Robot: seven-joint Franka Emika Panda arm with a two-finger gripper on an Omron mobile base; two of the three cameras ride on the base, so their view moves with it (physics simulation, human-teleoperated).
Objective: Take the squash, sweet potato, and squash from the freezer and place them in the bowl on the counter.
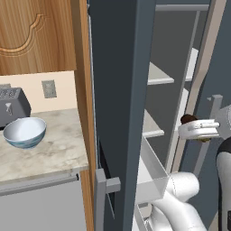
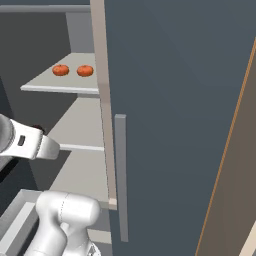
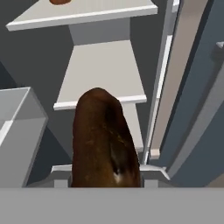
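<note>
My gripper (image 3: 107,176) is shut on a dark brown sweet potato (image 3: 105,140), which stands up between the fingers and hides their tips. From the left base the gripper (image 1: 187,125) hangs in front of the open freezer (image 1: 122,90), level with its middle shelf, and the sweet potato (image 1: 187,118) peeks out above the hand. Two round orange squashes (image 2: 60,70) (image 2: 85,70) lie side by side on an upper freezer shelf (image 2: 60,86). The pale blue-and-white bowl (image 1: 25,131) stands on the marbled counter (image 1: 58,151), far to the left of the gripper and holding nothing.
The freezer's dark door edge (image 1: 135,113) and a brown cupboard side (image 1: 85,90) stand between gripper and counter. A clear drawer (image 1: 153,173) juts out below the hand. A grey toaster (image 1: 11,106) sits behind the bowl. The other door (image 2: 175,125) closes the right.
</note>
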